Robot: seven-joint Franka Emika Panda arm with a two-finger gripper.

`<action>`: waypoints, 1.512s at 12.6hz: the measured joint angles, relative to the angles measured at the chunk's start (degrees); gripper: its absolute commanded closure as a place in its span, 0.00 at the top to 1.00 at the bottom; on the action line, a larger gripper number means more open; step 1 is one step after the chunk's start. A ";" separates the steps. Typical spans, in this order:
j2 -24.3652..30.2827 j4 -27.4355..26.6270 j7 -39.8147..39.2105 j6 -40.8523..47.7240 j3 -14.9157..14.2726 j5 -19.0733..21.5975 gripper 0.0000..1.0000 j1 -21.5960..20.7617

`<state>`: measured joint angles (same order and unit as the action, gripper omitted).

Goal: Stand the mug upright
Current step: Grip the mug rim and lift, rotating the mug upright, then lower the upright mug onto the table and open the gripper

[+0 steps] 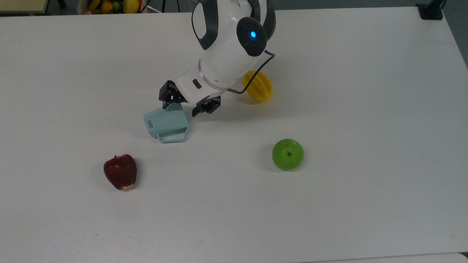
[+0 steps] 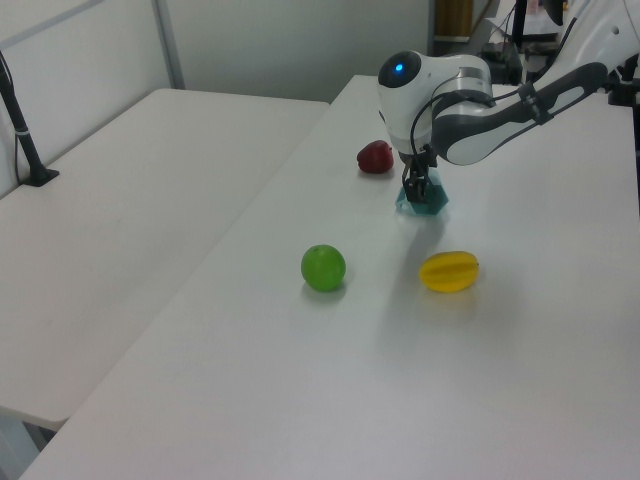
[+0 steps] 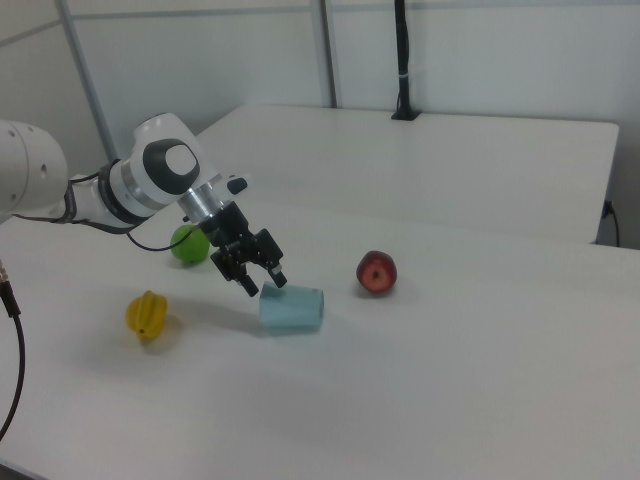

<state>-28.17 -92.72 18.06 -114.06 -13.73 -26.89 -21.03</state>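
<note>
On the white table (image 1: 365, 109) lie a red apple (image 1: 120, 171), a green apple (image 1: 287, 153) and a yellow starfruit (image 1: 260, 87), all well apart. Beyond the table's far edge in the top view sits more fruit (image 1: 109, 6).
</note>
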 measured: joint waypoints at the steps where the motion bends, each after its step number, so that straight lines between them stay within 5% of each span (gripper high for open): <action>1: -0.02 -0.07 0.00 0.00 -0.05 -1.16 0.26 0.02; 3: -0.05 -0.54 0.00 0.00 -0.05 -2.94 0.00 0.01; 9: 1.29 -0.29 0.21 -0.08 -0.42 -3.03 0.00 0.69; 14: 8.60 -0.15 -16.62 1.48 -1.58 16.02 0.00 5.54; 16: 10.02 0.72 -26.91 10.78 -2.19 23.74 0.00 7.28; 19: 9.87 1.45 -34.02 19.34 -2.90 26.95 0.00 8.20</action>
<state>-18.30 -91.27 -15.96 -94.72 -16.63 0.07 -12.83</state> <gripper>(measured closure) 0.960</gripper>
